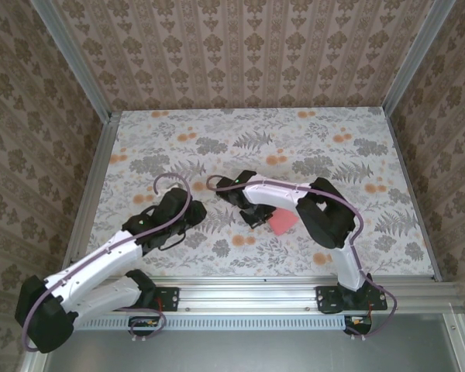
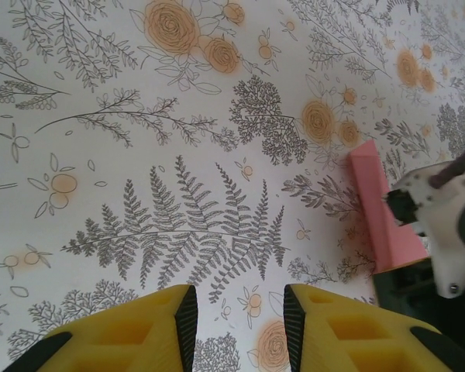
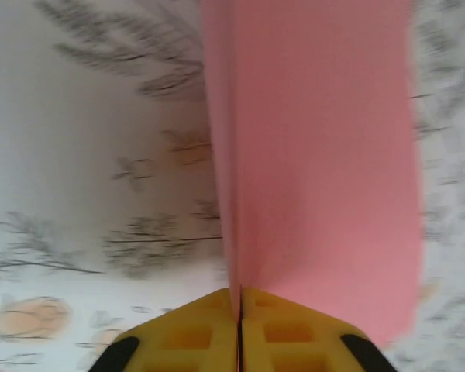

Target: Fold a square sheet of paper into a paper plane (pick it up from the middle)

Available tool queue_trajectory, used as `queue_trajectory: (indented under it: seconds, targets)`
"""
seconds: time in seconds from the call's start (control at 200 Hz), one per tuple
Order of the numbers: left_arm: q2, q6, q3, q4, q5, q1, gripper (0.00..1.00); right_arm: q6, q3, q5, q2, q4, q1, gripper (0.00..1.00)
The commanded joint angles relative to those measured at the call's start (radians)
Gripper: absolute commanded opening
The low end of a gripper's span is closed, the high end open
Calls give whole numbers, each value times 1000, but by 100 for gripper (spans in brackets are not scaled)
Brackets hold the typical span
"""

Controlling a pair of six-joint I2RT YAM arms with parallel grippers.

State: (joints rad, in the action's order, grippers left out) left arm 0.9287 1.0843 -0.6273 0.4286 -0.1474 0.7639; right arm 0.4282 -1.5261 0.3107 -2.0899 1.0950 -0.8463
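**Paper pinched at its fold, left gripper standing by**

Paper (image 1: 283, 222), pink and folded over, lies on the table (image 1: 178, 139) at about 5 o'clock from the table's middle, toward the near edge. The right gripper (image 3: 240, 298) has its fingers pressed together on the paper's folded edge. From its wrist camera the crease runs straight away toward 12 o'clock. The left gripper (image 2: 236, 310) hangs well above the table at 9 o'clock of the right one, fingers apart with nothing between them. From its own camera the paper sits off at 3 o'clock, well apart.

The step in hand looks like setting that crease. To do it well, I'd keep the pinch square on the fold line and run along it rather than tug, so the layers stay matched. The left gripper should probably come across and pin the loose flap flat before the right one lets go. Thin paper like this will likely spring open or skid on the cloth.

Count: one paper, two grippers, two arms, one table.
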Motion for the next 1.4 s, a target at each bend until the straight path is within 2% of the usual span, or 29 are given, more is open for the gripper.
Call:
queue_trajectory:
  seconds: [0.0, 0.08, 0.24, 0.305, 0.37, 0.505, 0.64, 0.725, 0.81, 0.9, 1.025, 1.17, 1.4]
  targets:
    - [-27, 1, 16, 46, -21, -8, 38, 38, 0, -193, 1, -71, 5, 18]
    - [-29, 0, 23, 37, -11, -8, 39, 40, 35, -272, 11, -134, 14, 31]
    - [0, -20, 17, 12, 30, -8, 41, 52, 136, -439, 69, -245, 66, 34]
    - [20, -30, 7, -1, 49, -8, 41, 49, 177, -462, 145, -298, 80, 38]
    - [53, -47, -3, -34, 83, -6, 42, 42, 217, -539, 232, -351, 103, 41]
    - [181, -91, -72, -80, 152, 10, 42, 55, 311, -631, 411, -452, 173, 50]
    - [351, -132, -206, -87, 186, 56, 38, 50, 413, -629, 521, -498, 289, 48]
    - [457, -144, -288, -105, 194, 95, 37, 29, 473, -679, 542, -534, 374, 42]
    - [572, -144, -376, -105, 220, 121, 33, 14, 520, -723, 529, -552, 448, 31]
    - [681, -122, -441, -93, 243, 130, 30, -3, 549, -772, 491, -597, 504, 35]
    - [781, -79, -468, -155, 278, 133, 30, -38, 571, -804, 449, -615, 552, 37]
    - [861, -80, -517, -150, 282, 131, 29, -75, 592, -829, 398, -623, 588, 36]
    - [925, -81, -530, -163, 292, 109, 27, -91, 639, -870, 372, -636, 593, 33]
